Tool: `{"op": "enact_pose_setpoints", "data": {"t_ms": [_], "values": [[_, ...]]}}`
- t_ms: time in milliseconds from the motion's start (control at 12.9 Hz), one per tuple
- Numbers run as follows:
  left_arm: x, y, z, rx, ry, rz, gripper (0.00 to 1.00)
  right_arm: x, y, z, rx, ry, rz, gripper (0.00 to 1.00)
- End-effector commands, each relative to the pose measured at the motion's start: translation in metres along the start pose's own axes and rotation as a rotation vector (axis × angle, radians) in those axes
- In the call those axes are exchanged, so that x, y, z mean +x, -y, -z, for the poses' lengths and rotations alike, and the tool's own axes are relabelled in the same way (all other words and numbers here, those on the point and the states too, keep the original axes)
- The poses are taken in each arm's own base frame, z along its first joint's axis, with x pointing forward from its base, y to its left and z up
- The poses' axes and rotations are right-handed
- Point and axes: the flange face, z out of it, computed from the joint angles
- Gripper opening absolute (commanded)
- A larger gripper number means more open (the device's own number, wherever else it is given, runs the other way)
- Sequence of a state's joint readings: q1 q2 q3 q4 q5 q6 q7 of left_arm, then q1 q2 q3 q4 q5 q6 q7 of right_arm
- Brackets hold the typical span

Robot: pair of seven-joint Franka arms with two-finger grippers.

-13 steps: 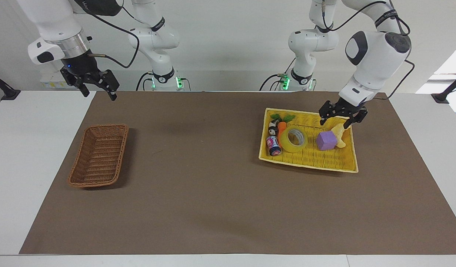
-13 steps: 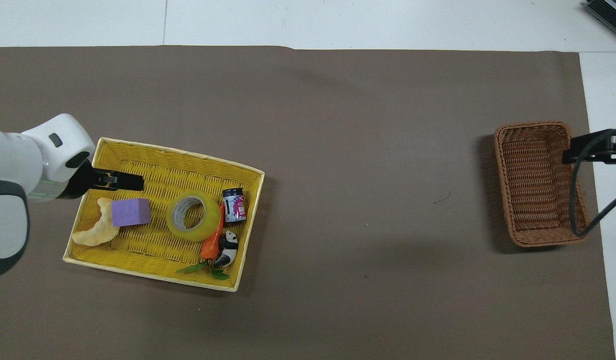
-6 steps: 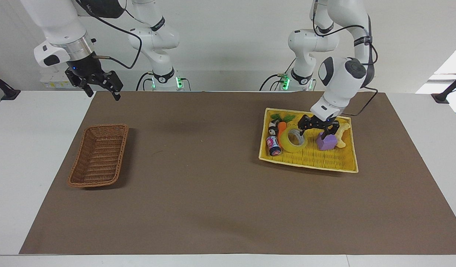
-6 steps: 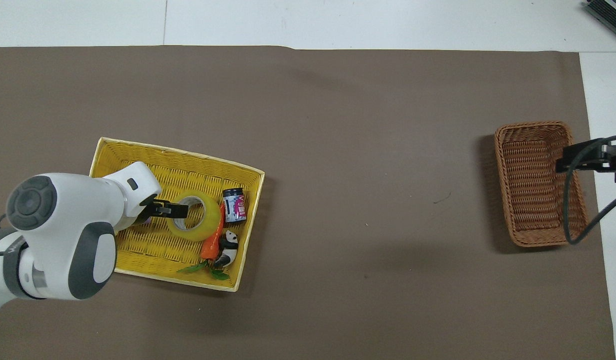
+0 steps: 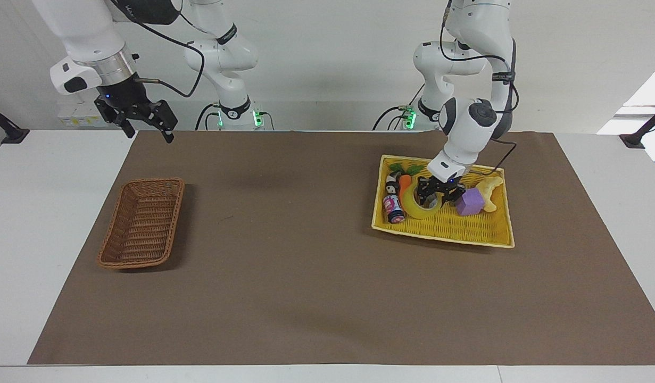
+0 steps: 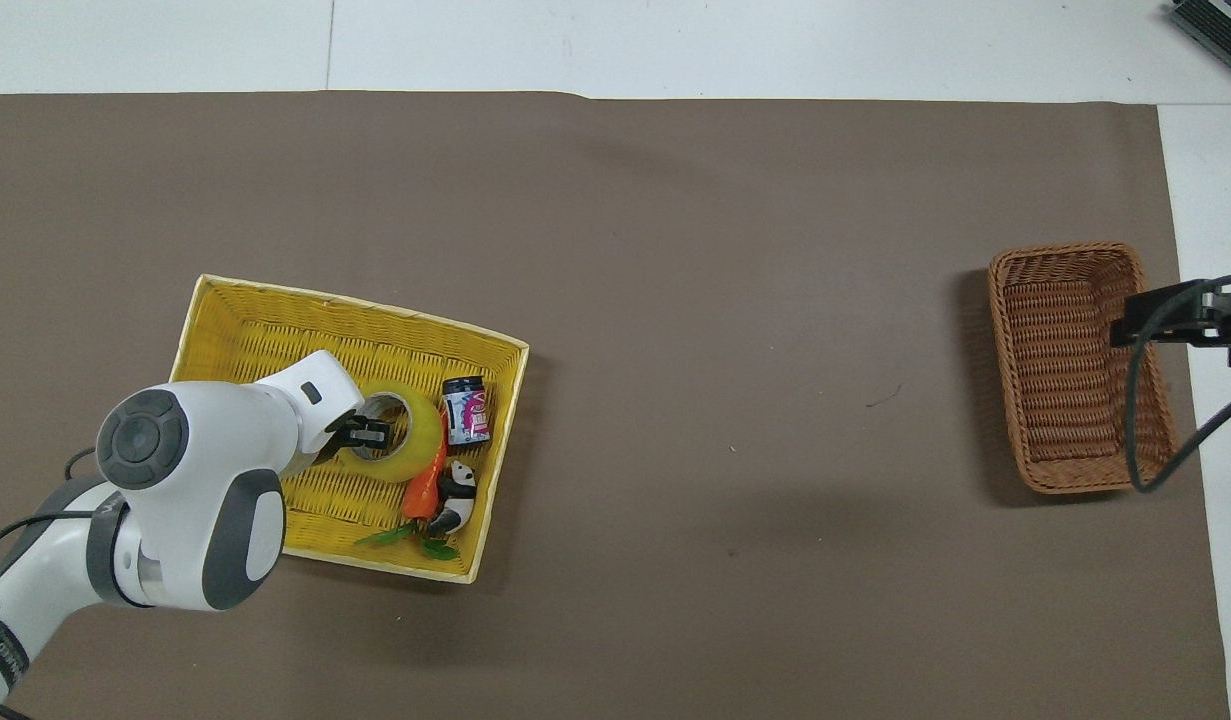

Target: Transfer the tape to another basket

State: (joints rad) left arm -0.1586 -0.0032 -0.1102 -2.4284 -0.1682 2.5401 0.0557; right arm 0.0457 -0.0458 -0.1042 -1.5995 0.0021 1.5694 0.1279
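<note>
- Tape (image 5: 415, 201) lies in the yellow tray (image 5: 445, 230), right of centre in the facing view, not yet lifted.
- Left gripper (image 5: 438, 192) is down at the roll's wall; whether its jaws have clamped it I cannot tell.
- Right gripper (image 5: 141, 119) waits wide open, upper left.
- Brown basket (image 5: 142, 223), lower left, holds nothing; lift, carry and drop remain.
</note>
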Motion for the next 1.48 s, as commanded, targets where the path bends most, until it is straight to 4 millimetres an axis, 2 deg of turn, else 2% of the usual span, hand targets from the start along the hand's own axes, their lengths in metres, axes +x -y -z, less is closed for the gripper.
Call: {"op": "enact_pose_setpoints", "data": {"t_ms": [0, 155, 233, 389, 544, 622, 777, 933, 1010, 1088, 1166, 1244, 1399], "values": [[0.002, 0.005, 0.001, -0.001, -0.015, 0.016, 0.00, -0.006, -0.001, 0.001, 0.007, -0.017, 0.018, 1.00], [0.007, 0.010, 0.016, -0.003, -0.015, 0.037, 0.00, -0.005, -0.001, 0.001, 0.006, -0.007, 0.016, 1.00], [0.015, 0.014, 0.030, -0.007, -0.015, 0.046, 0.00, -0.005, -0.003, 0.001, 0.006, -0.005, 0.021, 1.00], [0.032, 0.025, 0.065, -0.018, 0.017, 0.086, 0.00, -0.004, -0.003, 0.002, 0.020, -0.004, 0.018, 1.00], [0.048, 0.038, 0.102, -0.020, -0.023, 0.136, 0.00, -0.004, -0.001, 0.000, 0.022, -0.002, 0.019, 1.00], [0.056, 0.037, 0.118, -0.023, -0.045, 0.168, 0.00, -0.003, 0.000, 0.002, 0.020, -0.011, 0.030, 1.00], [0.076, 0.024, 0.142, -0.038, -0.095, 0.278, 0.00, -0.009, 0.019, 0.001, 0.024, -0.009, 0.065, 1.00], [0.085, 0.002, 0.156, -0.055, -0.123, 0.341, 0.00, -0.015, 0.043, 0.002, 0.083, 0.006, 0.100, 1.00], [0.089, -0.008, 0.163, -0.066, -0.135, 0.391, 0.00, -0.018, 0.055, 0.002, 0.190, 0.028, 0.095, 1.00], [0.090, -0.030, 0.167, -0.078, -0.139, 0.396, 0.00, -0.023, 0.065, 0.002, 0.252, 0.041, 0.100, 1.00], [0.088, -0.051, 0.166, -0.087, -0.131, 0.402, 0.00, -0.031, 0.094, 0.004, 0.271, 0.043, 0.144, 1.00], [0.085, -0.078, 0.166, -0.101, -0.129, 0.415, 0.00, -0.034, 0.112, 0.002, 0.288, 0.045, 0.170, 1.00], [0.074, -0.133, 0.165, -0.141, -0.113, 0.389, 0.00, -0.030, 0.139, -0.008, 0.454, 0.015, 0.149, 1.00]]}}
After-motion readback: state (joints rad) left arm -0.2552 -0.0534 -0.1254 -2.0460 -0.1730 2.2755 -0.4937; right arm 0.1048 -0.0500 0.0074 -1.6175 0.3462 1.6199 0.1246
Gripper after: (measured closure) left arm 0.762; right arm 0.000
